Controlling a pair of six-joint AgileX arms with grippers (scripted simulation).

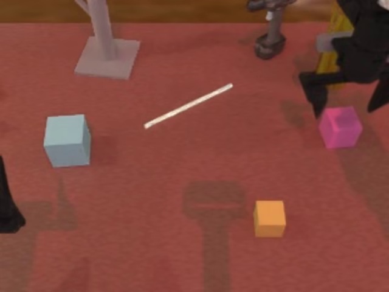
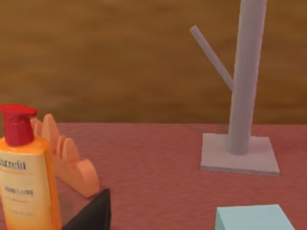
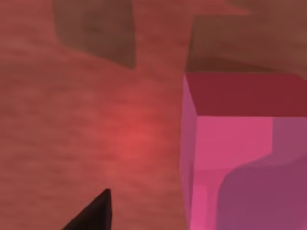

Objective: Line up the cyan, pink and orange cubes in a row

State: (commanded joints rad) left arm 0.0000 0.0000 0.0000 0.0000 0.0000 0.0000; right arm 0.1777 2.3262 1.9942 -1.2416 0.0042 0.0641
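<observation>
With the pink cube (image 1: 340,126) as our landmark, we see our right gripper (image 1: 348,97) hanging just above and behind it, fingers spread wider than the cube and closed on nothing, one dark fingertip (image 1: 315,91) at the cube's left rear corner. The orange cube (image 1: 269,218) sits nearer the front and to the left of the pink cube, well apart from it, while the cyan cube (image 1: 67,140) lies far to its left. Our left gripper (image 1: 7,210) is parked at the table's left edge, beyond the cyan cube, and we cannot tell how its fingers stand.

matte black right gripper (image 1: 346,100), angular pointed fingers (image 1: 317,91)
</observation>
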